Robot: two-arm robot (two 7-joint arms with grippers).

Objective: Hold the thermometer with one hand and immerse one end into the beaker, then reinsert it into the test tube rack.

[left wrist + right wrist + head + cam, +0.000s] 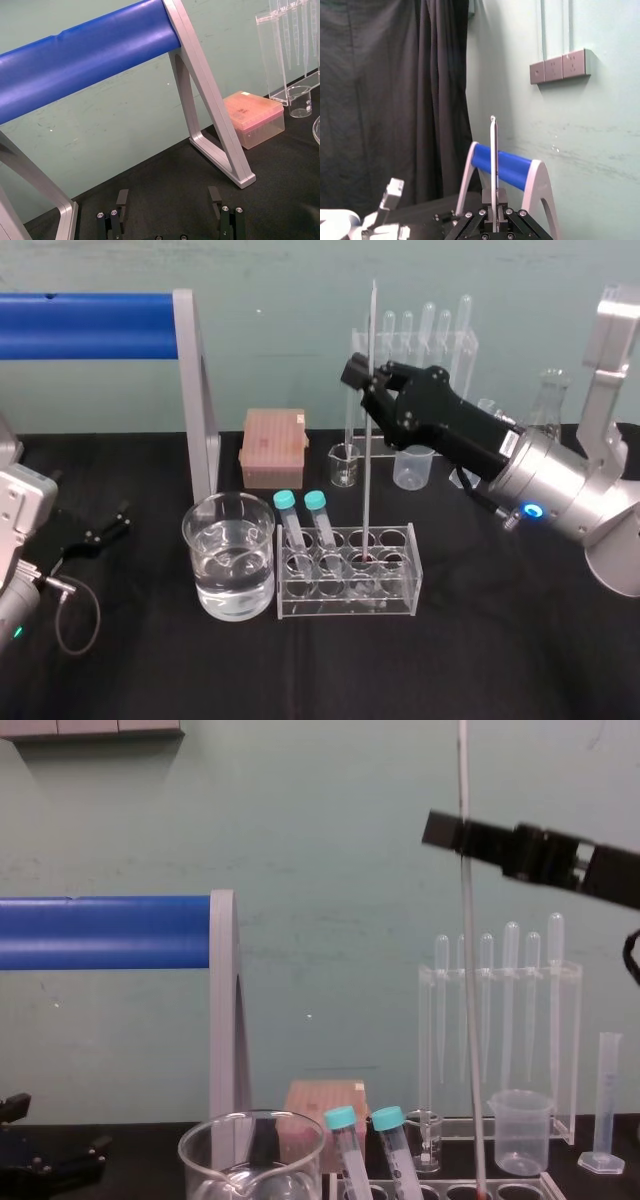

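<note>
Your right gripper (372, 380) hung level, clamped tight on the upright thermometer (368, 480), whose tip sat below it in the test tube rack (400, 585). Left gripper (168, 200) parked far left, fingers apart.
</note>
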